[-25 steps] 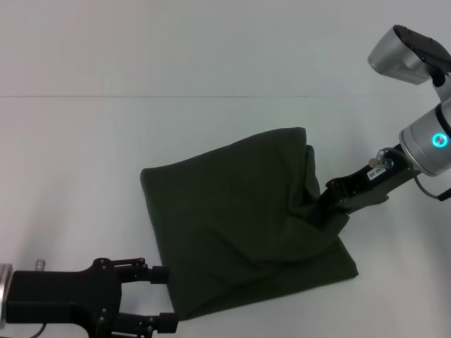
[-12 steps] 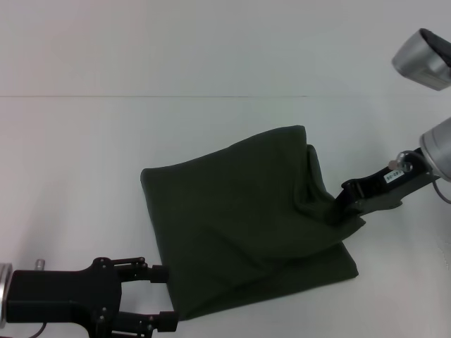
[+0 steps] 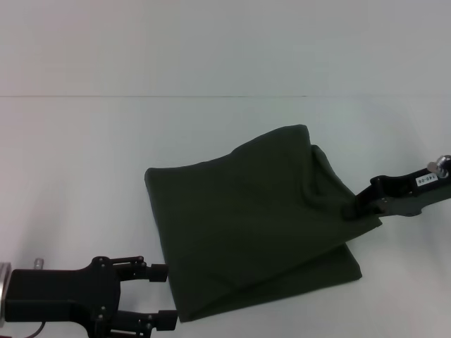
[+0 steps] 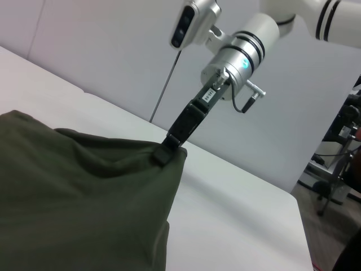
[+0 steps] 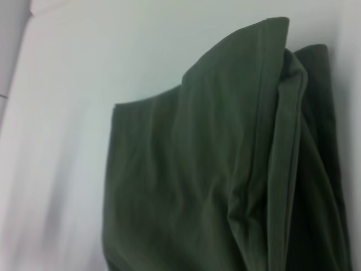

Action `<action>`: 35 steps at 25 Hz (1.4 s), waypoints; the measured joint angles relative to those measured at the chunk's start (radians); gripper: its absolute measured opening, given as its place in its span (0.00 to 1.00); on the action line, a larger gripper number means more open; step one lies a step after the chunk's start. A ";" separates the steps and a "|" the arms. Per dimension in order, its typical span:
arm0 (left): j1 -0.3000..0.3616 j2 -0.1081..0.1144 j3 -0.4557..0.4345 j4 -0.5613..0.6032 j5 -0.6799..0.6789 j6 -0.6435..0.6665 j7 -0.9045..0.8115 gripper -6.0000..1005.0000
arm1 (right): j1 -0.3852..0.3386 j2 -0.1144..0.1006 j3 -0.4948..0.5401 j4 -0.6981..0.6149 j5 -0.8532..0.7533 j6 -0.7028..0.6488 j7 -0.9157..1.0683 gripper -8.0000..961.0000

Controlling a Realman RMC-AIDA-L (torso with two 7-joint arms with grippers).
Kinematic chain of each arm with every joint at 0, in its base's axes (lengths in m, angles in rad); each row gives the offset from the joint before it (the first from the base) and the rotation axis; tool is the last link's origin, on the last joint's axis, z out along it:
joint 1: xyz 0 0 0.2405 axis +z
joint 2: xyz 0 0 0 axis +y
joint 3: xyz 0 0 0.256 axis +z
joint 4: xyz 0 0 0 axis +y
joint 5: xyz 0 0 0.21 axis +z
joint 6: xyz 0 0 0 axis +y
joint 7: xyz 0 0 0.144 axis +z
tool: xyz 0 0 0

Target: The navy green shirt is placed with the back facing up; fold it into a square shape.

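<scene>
While the left pincer [image 3: 168,296] gapes empty, the right pincer [image 3: 354,206] pinches the matte, creased navy green shirt [image 3: 246,218].

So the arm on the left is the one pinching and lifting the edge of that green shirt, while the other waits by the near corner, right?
Not quite: the sides are swapped. In the head view the right gripper pinches and lifts the navy green shirt by its edge, while the left gripper waits open by the near corner.
</scene>
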 joint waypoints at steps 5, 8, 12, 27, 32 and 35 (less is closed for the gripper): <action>0.004 -0.001 -0.003 0.001 0.000 0.000 0.000 0.86 | -0.062 0.004 0.049 0.010 0.068 0.000 -0.042 0.04; 0.006 -0.001 -0.003 0.002 0.000 -0.001 0.000 0.86 | -0.094 0.004 0.073 0.041 0.104 0.010 -0.072 0.04; 0.008 -0.001 -0.003 -0.001 0.000 -0.001 0.000 0.86 | -0.116 0.001 0.114 0.102 0.131 0.024 -0.116 0.04; 0.008 -0.001 -0.003 -0.004 0.000 -0.002 -0.001 0.86 | -0.155 0.009 0.149 0.150 0.133 0.113 -0.161 0.04; 0.008 -0.001 -0.003 -0.005 -0.004 -0.001 -0.009 0.86 | -0.166 0.005 0.193 0.150 0.134 0.117 -0.198 0.08; 0.007 -0.001 -0.004 -0.005 -0.008 -0.002 -0.009 0.86 | -0.175 0.005 0.241 0.147 0.156 0.102 -0.298 0.14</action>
